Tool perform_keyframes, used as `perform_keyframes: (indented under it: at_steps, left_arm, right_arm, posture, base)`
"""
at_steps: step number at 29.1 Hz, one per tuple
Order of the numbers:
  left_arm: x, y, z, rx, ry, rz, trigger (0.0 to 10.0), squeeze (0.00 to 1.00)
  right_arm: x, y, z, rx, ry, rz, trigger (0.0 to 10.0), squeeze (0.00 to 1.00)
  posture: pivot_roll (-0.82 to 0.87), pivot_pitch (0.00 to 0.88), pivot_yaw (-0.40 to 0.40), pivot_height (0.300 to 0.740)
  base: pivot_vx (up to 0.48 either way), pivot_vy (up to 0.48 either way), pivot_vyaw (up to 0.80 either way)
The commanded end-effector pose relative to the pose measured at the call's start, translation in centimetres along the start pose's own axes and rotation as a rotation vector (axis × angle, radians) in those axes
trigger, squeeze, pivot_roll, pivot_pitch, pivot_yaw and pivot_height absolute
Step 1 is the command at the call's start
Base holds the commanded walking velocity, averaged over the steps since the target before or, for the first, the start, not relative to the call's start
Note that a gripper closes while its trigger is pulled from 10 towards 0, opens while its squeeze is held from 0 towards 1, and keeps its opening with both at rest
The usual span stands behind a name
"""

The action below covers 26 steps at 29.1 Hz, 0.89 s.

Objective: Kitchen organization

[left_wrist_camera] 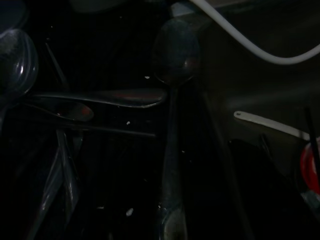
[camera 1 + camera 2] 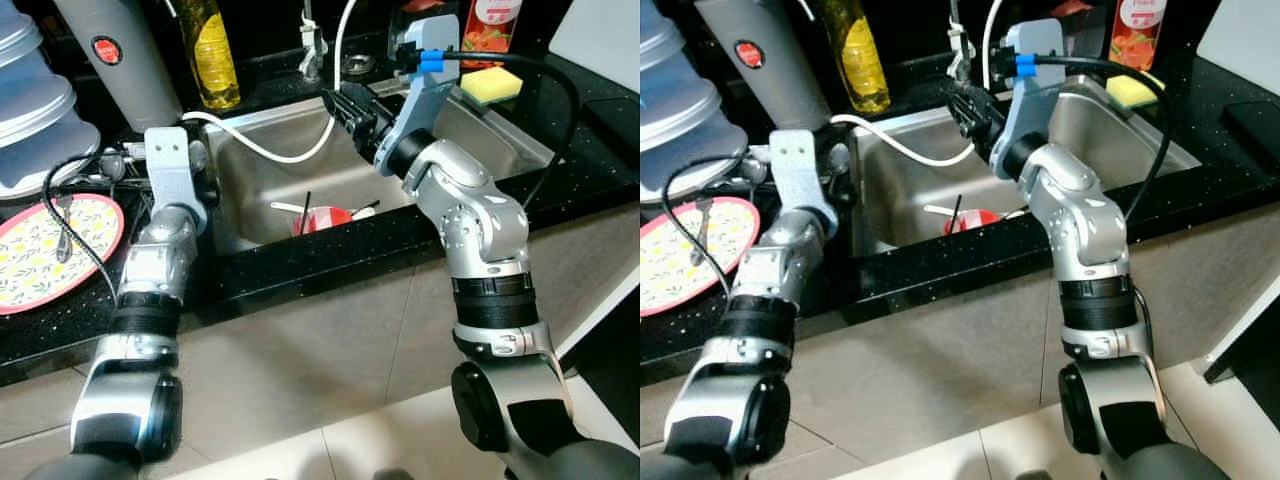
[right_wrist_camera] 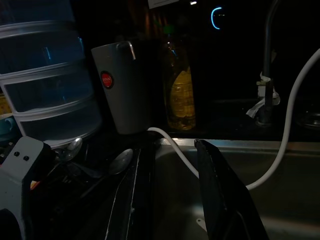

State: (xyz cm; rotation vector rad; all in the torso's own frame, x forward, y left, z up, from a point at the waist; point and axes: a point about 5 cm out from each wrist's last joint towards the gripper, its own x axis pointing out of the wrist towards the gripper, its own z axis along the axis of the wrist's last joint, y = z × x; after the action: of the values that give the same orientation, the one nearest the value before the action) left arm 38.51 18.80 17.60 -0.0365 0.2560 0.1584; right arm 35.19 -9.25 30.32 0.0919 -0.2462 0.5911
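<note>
the right tool (image 2: 338,104) hangs above the steel sink (image 2: 490,130), near its back edge; its two black fingers (image 3: 220,195) stand parted with nothing between them. a white hose (image 2: 262,148) curves across the basin just under it. down in the sink lies a red bowl (image 2: 322,218) with a dark stick and a white utensil (image 1: 270,126) beside it. the left tool (image 2: 205,180) is down at the sink's left rim on the black desk (image 2: 60,325); i cannot tell how far it is open. spoons (image 1: 172,55) lie on the dark desk before it. a patterned plate (image 2: 40,250) with a fork on it sits further left. behind stand a grey jug (image 3: 122,85), a yellow oil bottle (image 2: 212,55) and stacked clear containers (image 3: 47,80). a yellow sponge (image 2: 491,85) rests at the sink's far right corner.
</note>
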Motion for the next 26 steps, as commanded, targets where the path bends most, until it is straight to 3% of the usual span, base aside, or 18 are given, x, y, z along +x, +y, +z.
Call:
perform_keyframes:
  at_steps: [1,7,8,9,10,18,26]
  left_arm:
    - [0.3,0.9,0.2,-0.005,0.013,0.015,10.0,0.00]
    - [0.6,0.7,-0.5,-0.035,0.067,-0.014,10.0,0.00]
    - [0.6,0.3,-1.3,-0.072,0.109,-0.056,3.6,0.00]
    - [0.5,0.0,-1.9,-0.094,0.137,-0.084,2.4,0.00]
    - [0.5,-0.4,-2.4,-0.106,0.157,-0.105,0.0,0.00]
    - [0.4,-1.6,-3.3,-0.195,0.205,-0.168,0.0,0.00]
    - [0.2,-3.9,-2.6,-0.177,0.172,-0.328,0.0,0.00]
  right_arm:
    - [0.3,0.5,0.2,-0.006,-0.009,0.019,10.0,0.00]
    - [0.3,0.5,0.2,-0.006,-0.009,0.016,10.0,0.00]
    - [0.2,0.4,0.2,-0.007,-0.008,0.012,10.0,0.00]
    - [0.2,0.4,0.2,-0.007,-0.007,0.010,10.0,0.00]
    - [0.1,0.3,0.2,-0.008,-0.007,0.008,10.0,0.00]
    - [0.2,0.3,0.3,-0.007,-0.006,0.009,10.0,0.00]
    - [0.3,0.2,0.3,-0.008,-0.007,0.007,10.0,0.00]
  posture:
    - [-0.11,0.000,0.118,0.740]
    - [-0.12,0.000,0.123,0.740]
    - [-0.12,0.000,0.122,0.740]
    - [-0.12,0.000,0.121,0.740]
    - [-0.12,0.000,0.121,0.740]
    - [-0.11,0.000,0.117,0.740]
    - [-0.12,0.000,0.119,0.740]
  base:
    - [0.000,0.000,0.00]
    - [0.000,0.000,0.00]
    - [0.000,0.000,0.00]
    - [0.000,0.000,0.00]
    - [0.000,0.000,0.00]
    - [0.000,0.000,0.00]
    - [0.000,0.000,0.00]
